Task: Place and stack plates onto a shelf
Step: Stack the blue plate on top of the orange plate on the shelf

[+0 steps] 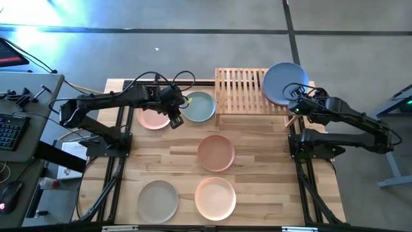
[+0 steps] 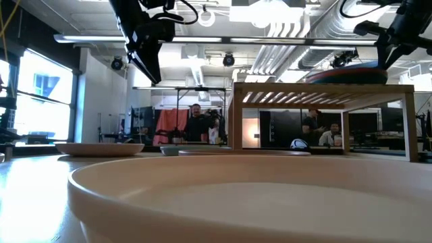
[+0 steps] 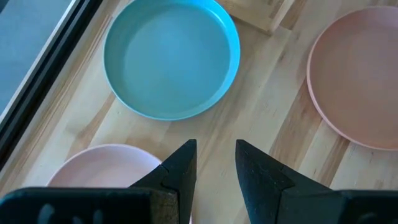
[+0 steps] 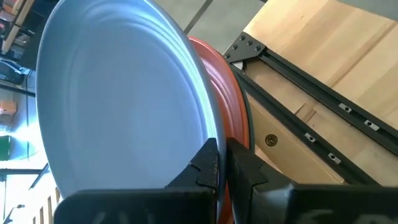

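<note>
Nearest the low camera, a peach plate (image 2: pixel 250 196) fills the foreground; from above it (image 1: pixel 215 197) lies at the front of the worktop (image 1: pixel 257 187), with a beige-grey plate (image 1: pixel 158 201) just beside it on the left. Behind the peach one, near the middle of the worktop, sits a tan plate (image 1: pixel 215 153). Farther back on the left, a pink plate (image 1: pixel 152 118) and a pale grey-blue plate (image 1: pixel 201 107) lie side by side, close together.

The left hand (image 1: pixel 175 120) hovers above the worktop between these two plates; its wrist view shows the fingers (image 3: pixel 180 171) slightly parted, with nothing between them.

The shelf (image 1: pixel 241 90) stands at the back edge of the worktop, right of the grey-blue plate. On its right end is a stack: a blue plate (image 1: pixel 280 80) on top, a rust red plate (image 4: pixel 221 93) directly under it, and a thin dark rim below that, too narrow to tell more. The stack overhangs the right side of the shelf. The right hand (image 4: pixel 221 163) is at the stack's near rim, fingers pinched on the blue plate's edge, which is tilted up off the red one
</note>
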Available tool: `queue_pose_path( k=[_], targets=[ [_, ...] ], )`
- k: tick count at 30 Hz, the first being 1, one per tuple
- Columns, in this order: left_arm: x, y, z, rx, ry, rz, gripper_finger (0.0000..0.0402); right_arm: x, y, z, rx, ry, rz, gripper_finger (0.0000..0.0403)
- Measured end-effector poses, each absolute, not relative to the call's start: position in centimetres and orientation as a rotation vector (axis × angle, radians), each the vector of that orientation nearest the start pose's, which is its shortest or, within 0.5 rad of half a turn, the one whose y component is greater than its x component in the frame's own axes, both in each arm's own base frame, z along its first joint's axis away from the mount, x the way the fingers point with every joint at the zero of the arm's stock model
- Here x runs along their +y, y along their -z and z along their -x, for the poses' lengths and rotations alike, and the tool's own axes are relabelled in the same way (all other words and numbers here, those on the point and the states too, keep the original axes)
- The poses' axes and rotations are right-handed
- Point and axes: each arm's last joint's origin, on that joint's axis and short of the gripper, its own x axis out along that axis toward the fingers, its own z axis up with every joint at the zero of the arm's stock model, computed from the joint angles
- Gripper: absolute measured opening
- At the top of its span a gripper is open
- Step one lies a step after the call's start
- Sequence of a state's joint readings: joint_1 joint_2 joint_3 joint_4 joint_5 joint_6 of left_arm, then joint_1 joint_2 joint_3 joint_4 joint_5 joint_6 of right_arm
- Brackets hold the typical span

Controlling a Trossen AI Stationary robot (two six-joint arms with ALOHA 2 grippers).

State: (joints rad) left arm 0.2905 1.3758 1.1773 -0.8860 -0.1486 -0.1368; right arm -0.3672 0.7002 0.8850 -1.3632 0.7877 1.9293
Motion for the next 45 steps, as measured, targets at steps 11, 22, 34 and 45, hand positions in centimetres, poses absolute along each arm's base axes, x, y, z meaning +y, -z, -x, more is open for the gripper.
queue_pose_path(
  k=[11,22,34,45],
  targets=[
    [8.0,-28.8,-25.4,1.062,-0.469,0.198,0.0099,-4.9,-29.7,-6.9,-0.195,1.714,-1.243,0.0042],
    [8.0,-28.8,-25.4,1.062,-0.469,0.198,0.0099,-4.9,-30.0,-7.3,-0.142,1.625,-1.249,0.0084],
    [8.0,-28.8,-25.4,1.062,-0.469,0.199,0.0099,-5.0,-30.1,-7.8,-0.112,1.559,-1.280,0.0085],
    [8.0,-28.8,-25.4,1.059,-0.474,0.207,0.0099,-4.9,-30.2,-8.0,-0.069,1.518,-1.313,0.0085]
  ],
)
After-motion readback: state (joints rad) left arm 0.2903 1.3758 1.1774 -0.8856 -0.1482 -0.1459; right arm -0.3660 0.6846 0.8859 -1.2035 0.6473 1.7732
